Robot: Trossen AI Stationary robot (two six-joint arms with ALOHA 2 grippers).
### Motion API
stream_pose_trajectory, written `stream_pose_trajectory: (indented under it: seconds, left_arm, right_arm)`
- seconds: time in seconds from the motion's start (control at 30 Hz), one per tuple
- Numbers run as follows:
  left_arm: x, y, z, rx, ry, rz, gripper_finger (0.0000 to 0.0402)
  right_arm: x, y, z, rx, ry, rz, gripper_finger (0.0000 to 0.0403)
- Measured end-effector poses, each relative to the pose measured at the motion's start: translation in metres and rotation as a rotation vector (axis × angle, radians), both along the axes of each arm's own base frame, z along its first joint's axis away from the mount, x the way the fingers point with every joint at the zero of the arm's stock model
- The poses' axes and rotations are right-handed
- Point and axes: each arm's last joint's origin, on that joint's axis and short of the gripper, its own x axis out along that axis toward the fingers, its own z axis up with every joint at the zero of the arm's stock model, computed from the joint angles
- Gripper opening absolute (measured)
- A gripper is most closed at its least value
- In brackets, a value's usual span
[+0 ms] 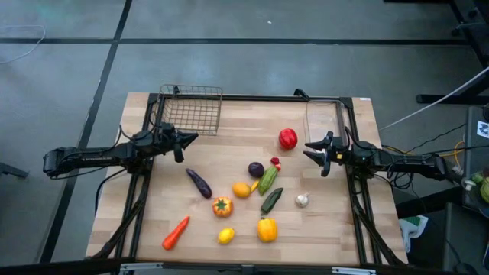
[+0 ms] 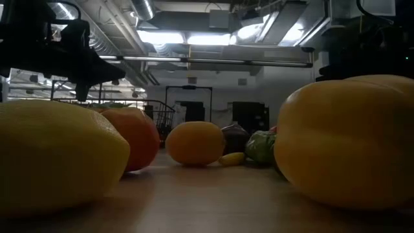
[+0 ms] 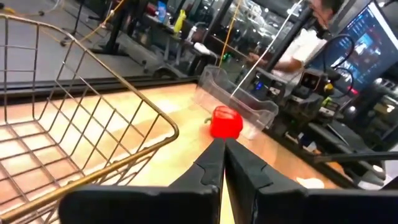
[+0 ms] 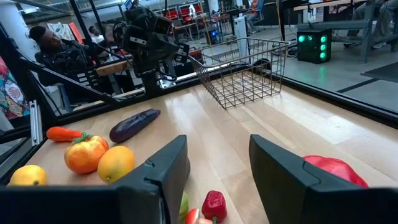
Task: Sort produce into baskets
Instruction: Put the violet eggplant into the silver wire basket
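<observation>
wire basket (image 1: 190,109): sitting at the table's (image 1: 229,156) far edge, toward the left
clear bin (image 1: 324,120): sitting at the far edge, toward the right
left gripper (image 1: 189,140): hanging just in front of the wire basket
right gripper (image 1: 308,150): hanging in front of the clear bin
red pepper (image 1: 287,138): lying between the two grippers, nearer the right one
eggplant (image 1: 199,182): lying left of the middle cluster
orange (image 1: 241,189): lying mid-table, a cucumber (image 1: 267,179) just to its right
garlic (image 1: 302,200): lying right of the cluster
carrot (image 1: 176,232): lying nearest the front left
lemon (image 1: 225,236): lying near the front edge, a pepper (image 1: 267,229) to its right
</observation>
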Motion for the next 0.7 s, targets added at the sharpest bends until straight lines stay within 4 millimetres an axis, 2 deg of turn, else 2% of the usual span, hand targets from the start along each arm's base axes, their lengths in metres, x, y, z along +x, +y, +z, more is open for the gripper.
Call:
stream_pose_trajectory:
  seconds: [0.2,0.3,0.53,0.7]
  left_arm:
    - [0.000,0.000,0.000,0.047,0.027,-0.003,0.0011]
    - [0.000,0.000,0.000,0.052,0.030,-0.003,0.0024]
    - [0.001,-0.001,0.005,0.072,-0.006,-0.052,0.0107]
    - [0.006,-0.007,0.029,0.122,-0.055,-0.163,0.0157]
  right_arm:
    - [0.000,0.000,0.000,0.000,0.000,0.000,0.0172]
    - [0.000,0.000,0.000,0.000,0.000,0.000,0.0172]
    - [0.000,0.000,0.000,0.000,0.000,0.001,0.0172]
    - [0.000,0.000,0.000,0.000,0.000,0.001,0.0172]
